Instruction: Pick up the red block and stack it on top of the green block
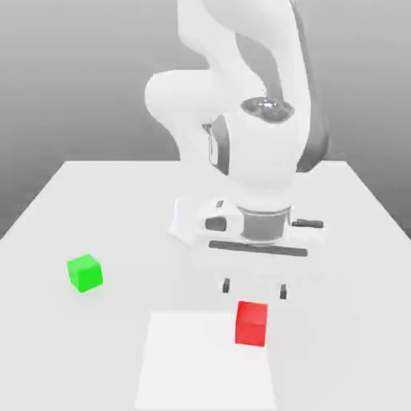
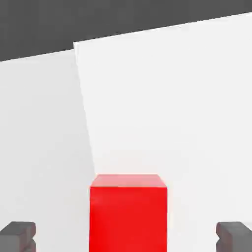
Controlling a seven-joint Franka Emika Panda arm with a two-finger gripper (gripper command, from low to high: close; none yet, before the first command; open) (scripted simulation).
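Two cubes on the white table (image 1: 48, 217) — one green block (image 1: 84, 273) at the exterior view's left-middle, one red block (image 1: 251, 323) lower centre-right, on a paler square patch (image 1: 193, 369). The gripper (image 1: 254, 289) hangs just above and behind the red block, fingers (image 2: 19, 235) spread wide either side of it, not touching. Both cubes are plain, matte and sharp-edged — the arm is glossy white.

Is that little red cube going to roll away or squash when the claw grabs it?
Probably neither. The red block has flat faces and sits square on the table, so it should slide rather than roll. Its sharp edges suggest it is stiff. The matte sides look unlikely to slip between the open gripper fingers.
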